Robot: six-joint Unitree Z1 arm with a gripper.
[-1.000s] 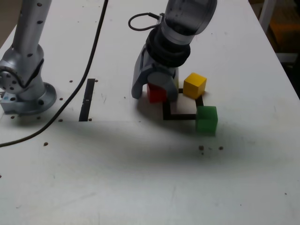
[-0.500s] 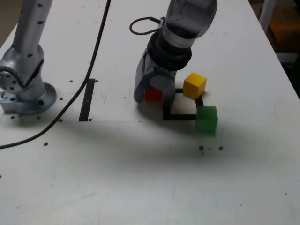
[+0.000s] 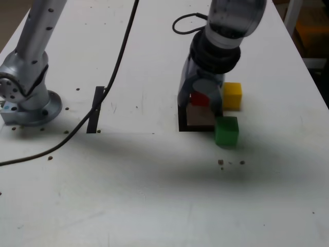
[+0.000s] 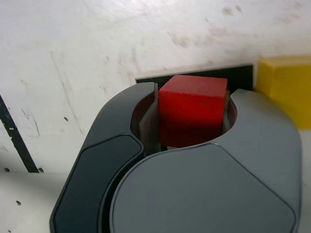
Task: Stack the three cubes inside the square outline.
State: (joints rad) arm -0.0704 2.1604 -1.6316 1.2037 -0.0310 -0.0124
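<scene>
My gripper (image 3: 201, 100) (image 4: 192, 114) is shut on the red cube (image 3: 198, 99) (image 4: 192, 109), which is down on the table inside the square outline (image 3: 182, 122) (image 4: 194, 75). In the exterior view the outline's white centre lies in the gripper's shadow. The yellow cube (image 3: 232, 95) (image 4: 286, 90) sits just beyond the outline's far right corner as the exterior view shows it. The green cube (image 3: 226, 130) rests on the outline's near right corner in that view.
The arm's silver base (image 3: 28, 100) stands at the exterior view's left, with a black cable (image 3: 110, 77) running across the white table. A straight black tape strip (image 3: 95, 109) lies between the base and the outline. The table's right edge (image 3: 308, 67) is beyond the cubes.
The jaws closed on the red cube. The gripper then slid it toward the exterior view's right, into the square outline. The yellow cube now sits a little further right.
</scene>
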